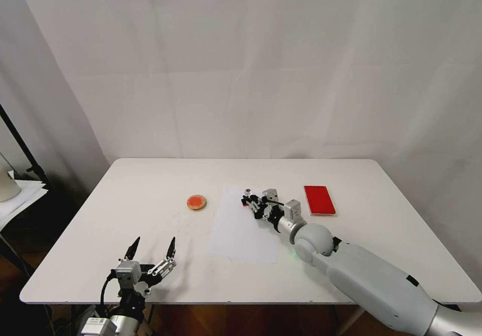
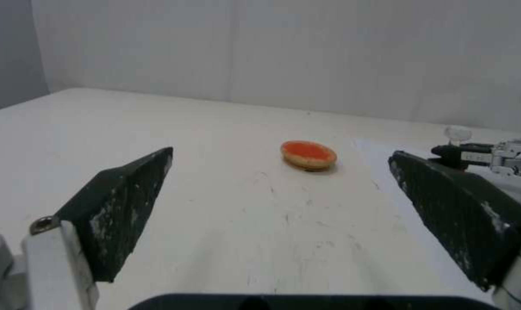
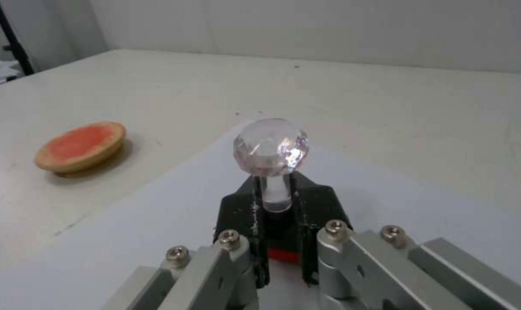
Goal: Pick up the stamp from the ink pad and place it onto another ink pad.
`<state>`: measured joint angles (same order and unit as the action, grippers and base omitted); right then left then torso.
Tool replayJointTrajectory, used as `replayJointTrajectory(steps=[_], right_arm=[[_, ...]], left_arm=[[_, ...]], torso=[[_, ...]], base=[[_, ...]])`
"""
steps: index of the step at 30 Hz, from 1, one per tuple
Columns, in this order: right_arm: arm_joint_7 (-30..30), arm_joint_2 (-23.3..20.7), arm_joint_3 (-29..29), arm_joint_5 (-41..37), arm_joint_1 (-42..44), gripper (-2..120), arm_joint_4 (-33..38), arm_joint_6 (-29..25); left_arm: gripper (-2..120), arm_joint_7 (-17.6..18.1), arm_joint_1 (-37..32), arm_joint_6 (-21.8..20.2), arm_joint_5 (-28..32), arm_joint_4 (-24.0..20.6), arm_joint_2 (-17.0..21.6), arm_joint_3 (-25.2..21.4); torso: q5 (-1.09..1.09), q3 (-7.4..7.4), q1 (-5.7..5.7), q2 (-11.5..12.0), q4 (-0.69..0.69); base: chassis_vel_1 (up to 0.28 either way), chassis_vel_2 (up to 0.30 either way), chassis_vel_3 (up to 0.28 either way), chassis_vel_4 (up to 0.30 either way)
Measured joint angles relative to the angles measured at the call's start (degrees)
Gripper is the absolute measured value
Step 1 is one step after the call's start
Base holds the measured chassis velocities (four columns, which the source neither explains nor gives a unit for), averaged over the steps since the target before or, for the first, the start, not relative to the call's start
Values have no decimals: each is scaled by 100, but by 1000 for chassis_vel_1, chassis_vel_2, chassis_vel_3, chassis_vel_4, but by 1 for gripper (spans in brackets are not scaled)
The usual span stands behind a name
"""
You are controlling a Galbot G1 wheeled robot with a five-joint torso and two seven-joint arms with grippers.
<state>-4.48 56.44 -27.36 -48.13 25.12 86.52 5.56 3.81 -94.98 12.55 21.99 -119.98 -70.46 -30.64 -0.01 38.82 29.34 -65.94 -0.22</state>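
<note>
Nearest you, at the table's [image 1: 351,175] near left edge, your left gripper [image 1: 153,251] waits with its fingers spread wide and nothing between them. Your right gripper [image 1: 249,201] reaches over the white sheet [image 1: 241,235] at mid-table, fingers clamped on the stamp [image 1: 247,193] just below its clear knob. The wrist view shows the knob upright and a red underside showing between the fingers. The red pad [image 1: 319,199] lies to the right of that gripper, with nothing on it, so I judge you are in the carry step, lift done. The round pad [image 1: 196,202] sits to the left of the sheet, apart from the stamp. Next you need a short move left, keeping the stamp upright, then a gentle lowering onto the small orange face before releasing; aim well, since that target leaves little margin.
</note>
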Motion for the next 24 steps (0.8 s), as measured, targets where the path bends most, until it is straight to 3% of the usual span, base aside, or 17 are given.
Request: replayJointTrajectory(steps=[9,16,24], right_arm=[[143,128,-443,-24,-750,9,346,-76],[279,906,-1052,188,-1226,9,-237,-101],[282,1594,-1189,272,-1235,9,-906,-95]], left_arm=[[100,0,-1,0,0,0,0,0],[100,0,-1,0,0,0,0,0],[100,0,-1,0,0,0,0,0]], torso=[[-1,-1,0,0,1],[-2,-1,0,0,2],[-2,-1,0,0,2]], base=[[0,0,0,0],[0,0,0,0],[0,0,0,0]])
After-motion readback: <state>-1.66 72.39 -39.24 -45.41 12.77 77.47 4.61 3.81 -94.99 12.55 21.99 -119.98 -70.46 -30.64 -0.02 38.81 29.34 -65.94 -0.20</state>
